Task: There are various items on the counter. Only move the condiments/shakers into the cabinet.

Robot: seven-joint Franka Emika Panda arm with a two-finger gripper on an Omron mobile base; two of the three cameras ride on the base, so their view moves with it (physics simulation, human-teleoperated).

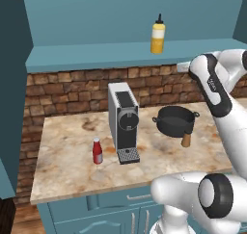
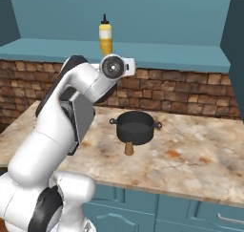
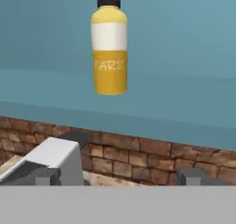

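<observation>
A yellow squeeze bottle (image 1: pixel 157 37) (image 2: pixel 105 37) (image 3: pixel 109 50) with a dark nozzle stands upright on the teal cabinet's shelf ledge (image 1: pixel 96 52) (image 2: pixel 181 57) (image 3: pixel 184 119). My gripper (image 3: pixel 119 176) is open, its fingertips (image 3: pixel 44 174) wide apart below and short of the bottle, holding nothing. On the counter (image 1: pixel 67 170) (image 2: pixel 200 159), a red ketchup bottle (image 1: pixel 97 151) with a white cap stands left of the coffee machine. A small brown wooden shaker (image 1: pixel 185 139) (image 2: pixel 128 148) stands right in front of the black pot.
A tall grey-black coffee machine (image 1: pixel 124 122) (image 3: pixel 57 156) stands mid-counter. The squat black two-handled pot (image 1: pixel 174 120) (image 2: pixel 136 126) sits to its right. A brick wall (image 1: pixel 72 96) (image 2: pixel 190 92) runs behind the counter. Teal drawers (image 1: pixel 116 204) lie below.
</observation>
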